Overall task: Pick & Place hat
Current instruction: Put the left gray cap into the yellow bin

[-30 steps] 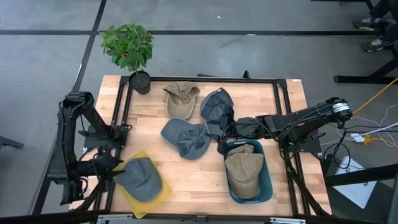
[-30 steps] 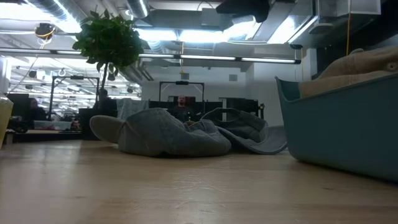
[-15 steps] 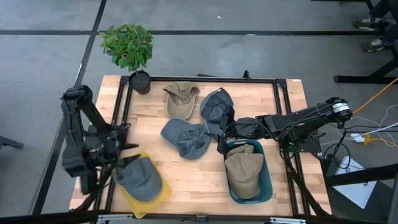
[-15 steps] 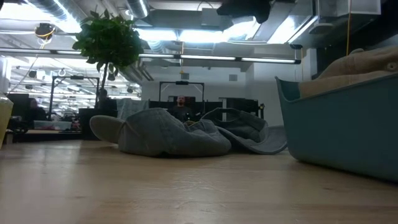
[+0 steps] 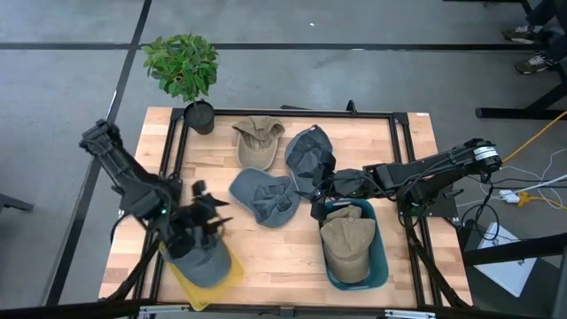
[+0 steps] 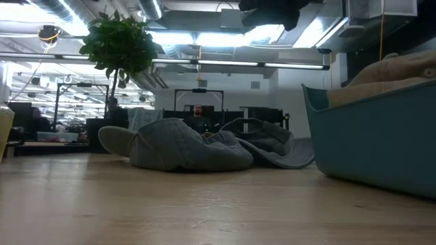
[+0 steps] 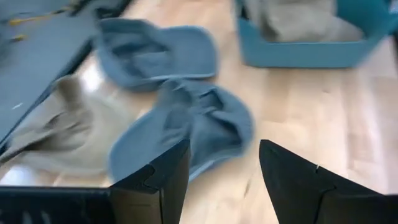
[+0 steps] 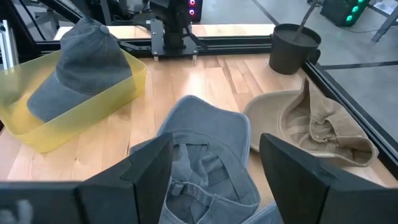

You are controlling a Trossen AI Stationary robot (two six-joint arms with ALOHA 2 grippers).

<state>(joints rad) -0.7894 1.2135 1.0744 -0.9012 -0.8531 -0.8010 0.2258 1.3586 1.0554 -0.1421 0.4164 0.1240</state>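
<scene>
Done so far: one grey hat point(image 5: 202, 259) sits in the yellow bin point(image 5: 219, 282), one tan hat point(image 5: 347, 246) in the teal bin point(image 5: 379, 264).
Left to do: three hats loose on the bench point(image 5: 283, 248), I'd guess two grey, one tan.
Count: five hats, two bins.
Left gripper point(image 5: 205, 215): empty jaws parted, above yellow bin.
Right gripper point(image 5: 321, 197): empty jaws wide, near the middle hats.

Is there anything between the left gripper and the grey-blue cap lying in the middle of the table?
Nothing visible blocks it. The left gripper, open, hangs above the yellow bin, and bare table lies between it and the grey-blue cap. The left wrist view shows the cap straight ahead past its fingers.
</scene>
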